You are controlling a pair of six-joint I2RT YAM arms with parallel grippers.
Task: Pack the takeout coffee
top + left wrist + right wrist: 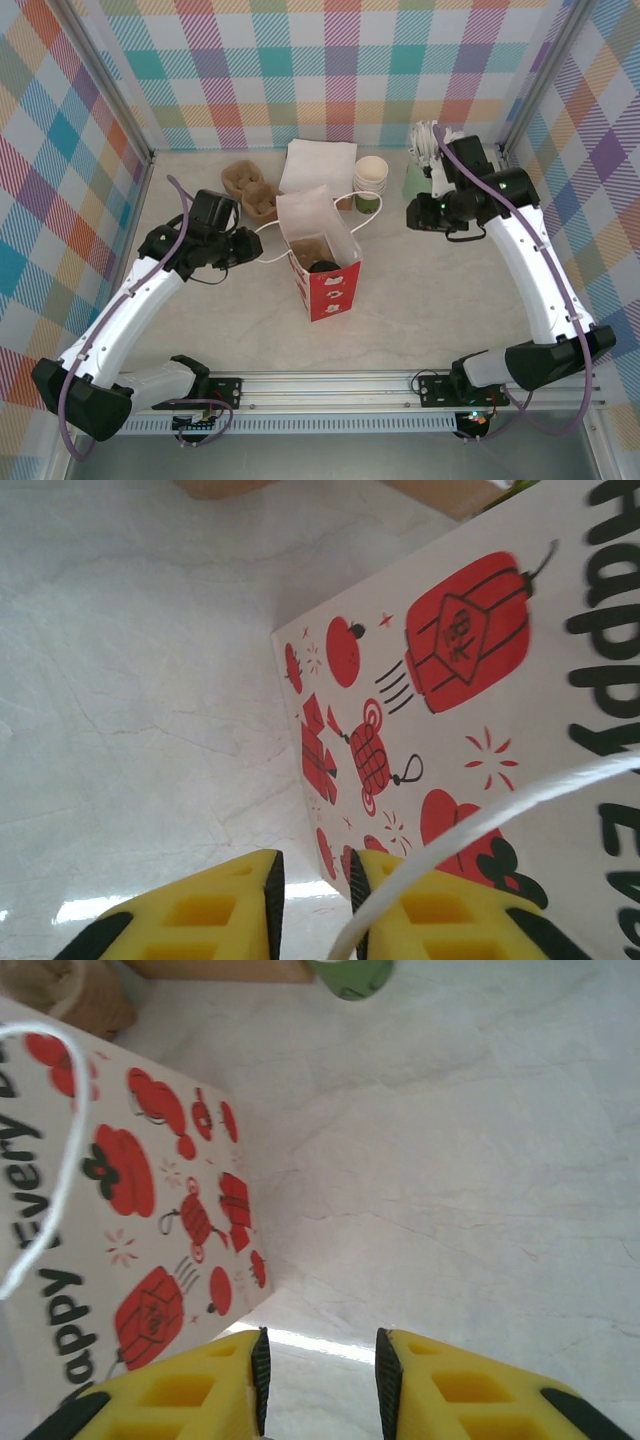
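Marble table (450,310) — left hand (315,882), right hand (322,1362) both slightly open

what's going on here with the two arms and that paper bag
Two robot arms work around an open paper bag in the middle of the table. The left gripper sits at the bag's left side, jaws slightly apart, the white handle cord running across one finger. The right gripper hovers open over bare table right of the bag, holding nothing. The black-lidded coffee cup stands inside the bag, already packed.
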